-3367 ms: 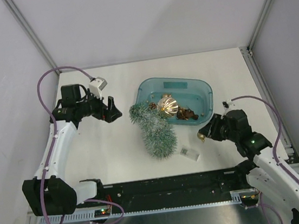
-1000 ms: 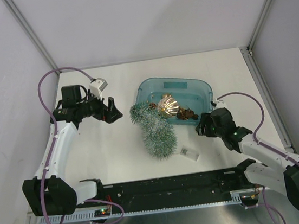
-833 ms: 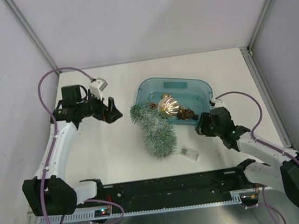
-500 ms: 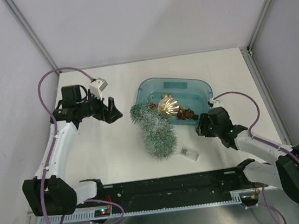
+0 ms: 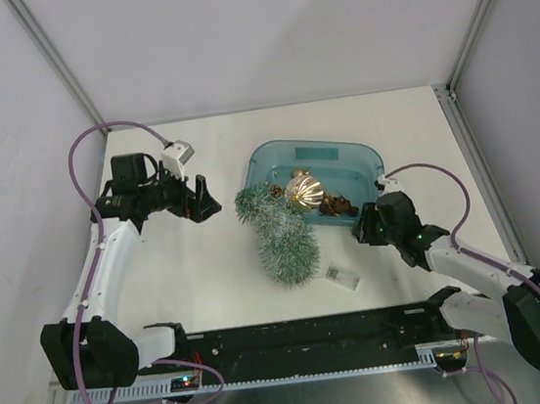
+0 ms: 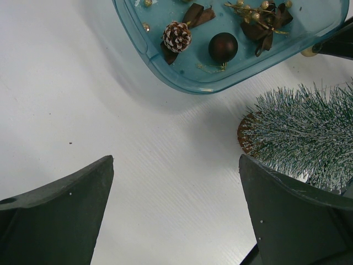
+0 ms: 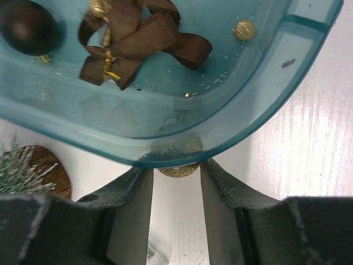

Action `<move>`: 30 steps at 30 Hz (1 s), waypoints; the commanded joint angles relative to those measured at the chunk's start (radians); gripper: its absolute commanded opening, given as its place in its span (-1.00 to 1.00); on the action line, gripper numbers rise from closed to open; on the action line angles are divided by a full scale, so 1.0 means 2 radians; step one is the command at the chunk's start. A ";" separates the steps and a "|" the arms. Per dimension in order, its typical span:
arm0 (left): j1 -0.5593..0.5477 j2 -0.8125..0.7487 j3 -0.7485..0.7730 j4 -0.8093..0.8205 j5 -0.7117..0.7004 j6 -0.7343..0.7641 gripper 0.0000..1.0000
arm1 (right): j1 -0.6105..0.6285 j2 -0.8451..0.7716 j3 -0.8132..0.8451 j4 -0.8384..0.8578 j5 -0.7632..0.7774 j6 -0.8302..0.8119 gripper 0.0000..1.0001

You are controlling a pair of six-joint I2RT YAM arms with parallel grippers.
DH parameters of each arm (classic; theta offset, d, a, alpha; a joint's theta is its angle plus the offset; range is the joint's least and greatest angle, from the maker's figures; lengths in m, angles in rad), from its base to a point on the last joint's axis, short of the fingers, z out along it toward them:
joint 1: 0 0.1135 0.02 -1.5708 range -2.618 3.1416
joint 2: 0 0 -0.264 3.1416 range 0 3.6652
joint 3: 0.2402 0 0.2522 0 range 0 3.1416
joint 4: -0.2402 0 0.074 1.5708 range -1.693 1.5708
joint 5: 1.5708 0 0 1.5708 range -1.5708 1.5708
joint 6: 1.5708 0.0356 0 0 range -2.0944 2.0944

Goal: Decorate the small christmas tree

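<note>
Here, the tree [image 5: 279, 235] stands upright on the table [image 5: 190, 271], just beside the near-left side of the teal tub [image 5: 363, 156]. Left gripper [image 5: 206, 198]: fingers spread wide, nothing between them, over the table left of the tub. Right gripper [image 5: 360, 234]: at the tub's near corner, its 2 fingers flank a gold ball [image 7: 177, 165] by the tub wall; whether they clamp it cannot be told.

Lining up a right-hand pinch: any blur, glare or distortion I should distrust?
Right wrist view: the gold glitter ball is sharp along its lower edge, its top murky through the teal tub wall; the right gripper's fingers are slightly soft. Left wrist view: small christmas tree crisp. Top view: glare on the ribbed gold bauble.
</note>
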 commanded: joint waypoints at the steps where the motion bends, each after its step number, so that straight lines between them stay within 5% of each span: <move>1: 0.004 -0.007 -0.004 0.010 0.004 0.006 0.99 | 0.006 -0.059 0.021 0.000 -0.030 -0.015 -0.37; 14: 0.003 0.002 -0.008 0.015 0.012 0.014 0.99 | 0.015 -0.365 0.077 -0.163 -0.260 -0.002 -0.28; 30: 0.003 -0.005 -0.018 0.016 0.019 0.014 0.99 | 0.015 -0.320 0.161 -0.215 -0.373 -0.046 -0.31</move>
